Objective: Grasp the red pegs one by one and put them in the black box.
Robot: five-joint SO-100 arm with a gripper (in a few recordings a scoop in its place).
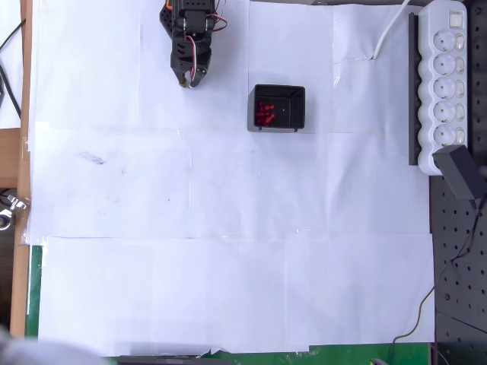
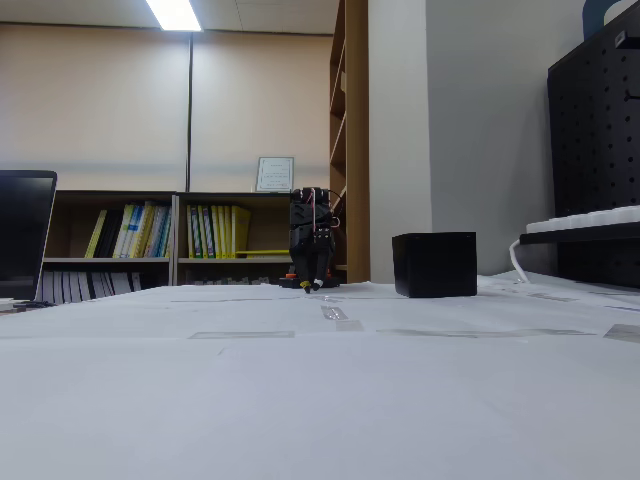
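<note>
The tiny dark-red plastic pegs (image 1: 264, 112) lie clustered at the left inside the small square black plastic box (image 1: 294, 97). The black end effector (image 1: 186, 77) hangs low to its left, apparently empty; its opening I cannot tell. A careless sweep could knock the light box. White paper sheets (image 1: 228, 251) cover the worktop; bookshelves (image 2: 150, 240) stand behind.

A: Overhead view illumination?
B: Bright and even. The white paper (image 1: 228, 228) is near overexposure; shadows are faint and short. The black box (image 1: 277, 107) shows a glossy interior sheen.
A: Fixed view?
B: Dimmer. A ceiling light (image 2: 175, 14) glares at top. The foreground paper is soft, out of focus.
</note>
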